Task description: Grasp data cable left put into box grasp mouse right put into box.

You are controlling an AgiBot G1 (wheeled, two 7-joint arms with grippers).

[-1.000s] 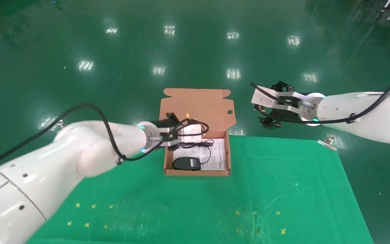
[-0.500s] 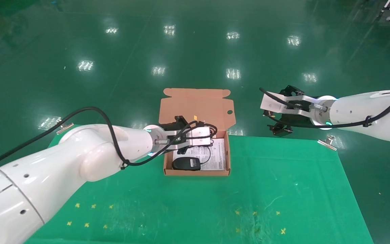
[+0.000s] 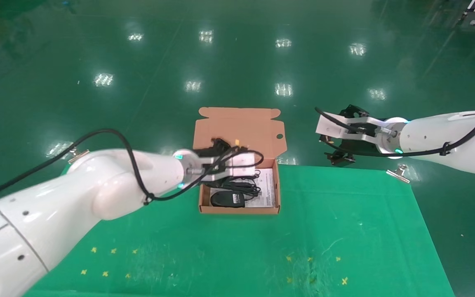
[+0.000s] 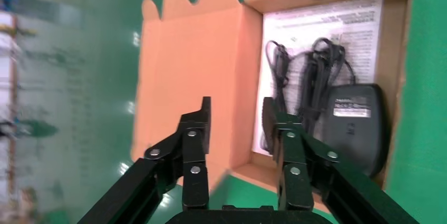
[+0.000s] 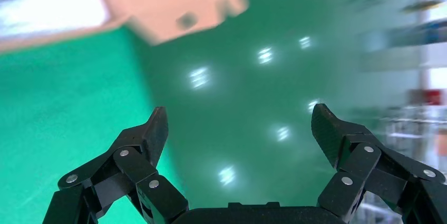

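Data cable [image 4: 311,76] & mouse [image 4: 356,124] in box [image 3: 237,128], left tool [image 4: 237,118] apart, right tool [image 5: 240,129] apart.

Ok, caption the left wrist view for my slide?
Left tool open above the box; data cable and mouse inside.

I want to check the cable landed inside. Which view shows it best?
The left wrist view: the cable lies bundled on the leaflet beside the mouse. The head view half hides it behind the left gripper; the right wrist view misses it.
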